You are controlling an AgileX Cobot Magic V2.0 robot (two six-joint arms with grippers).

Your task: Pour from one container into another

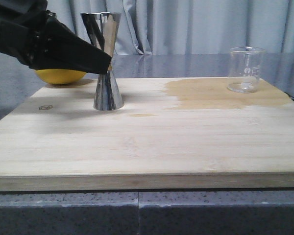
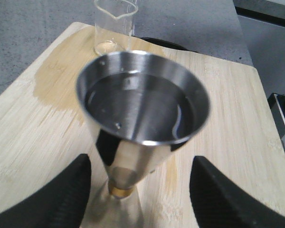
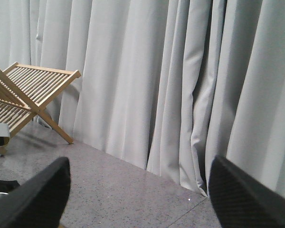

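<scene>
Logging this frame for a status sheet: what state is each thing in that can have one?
Jigger: upright on the board, liquid in its top cup.
Beaker: upright, looks nearly empty.
Board: wet patch near the beaker.
Left end effector: open, fingers either side of the jigger's waist.
Right end effector: open, holding nothing.

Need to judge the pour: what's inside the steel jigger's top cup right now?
The jigger holds clear liquid in its top cup, seen from the left wrist view. Its depth can't be judged, and the lower cone's inside is hidden against the board.
</scene>
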